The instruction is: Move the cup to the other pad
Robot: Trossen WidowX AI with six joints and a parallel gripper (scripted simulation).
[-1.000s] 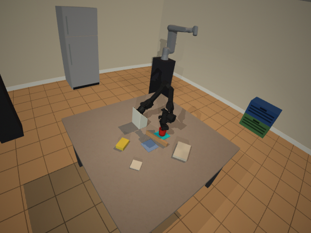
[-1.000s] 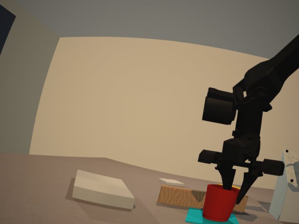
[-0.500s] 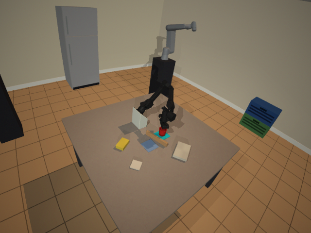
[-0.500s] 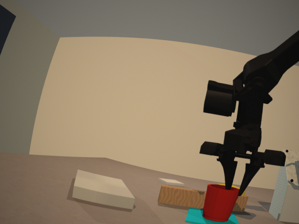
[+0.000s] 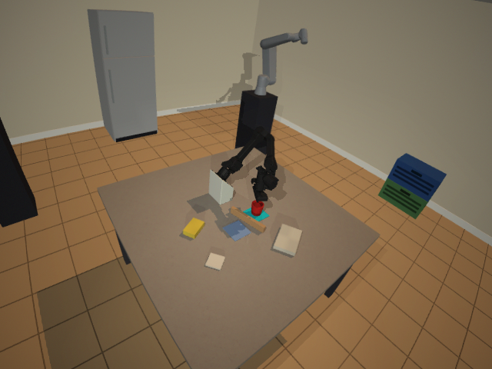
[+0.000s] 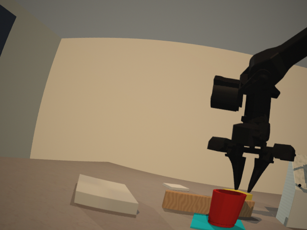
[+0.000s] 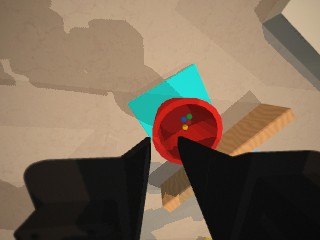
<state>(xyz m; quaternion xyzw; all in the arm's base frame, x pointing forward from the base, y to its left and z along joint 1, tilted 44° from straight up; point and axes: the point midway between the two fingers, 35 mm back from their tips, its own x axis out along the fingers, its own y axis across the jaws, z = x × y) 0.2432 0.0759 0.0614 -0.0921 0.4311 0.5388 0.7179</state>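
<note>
A brown surface fills the lower part of the top view. The black arm comes in from upper R of the exterior view & points down. Its claw is released: fingers part-open, tips apart & just above the cup's rim in the exterior view, nothing gripped.

A wooden bar lies between the two pads, approx. mid-frame in the top view. The blue pad is to its lower L, w/o a cup. The teal pad, to its upper R, bears the red cup, upright, at lower R of the exterior view.

Smallest: a few marbles, incl. blue, green & yellow, inside the cup near the center of the wrist view; no spill visible.

Progress, as a judgement: if teal is the destination, transfer, set-down & release look done, i.e. approx. complete. Left: prob. just lift the claw straight up, w/o clipping the rim.
</note>
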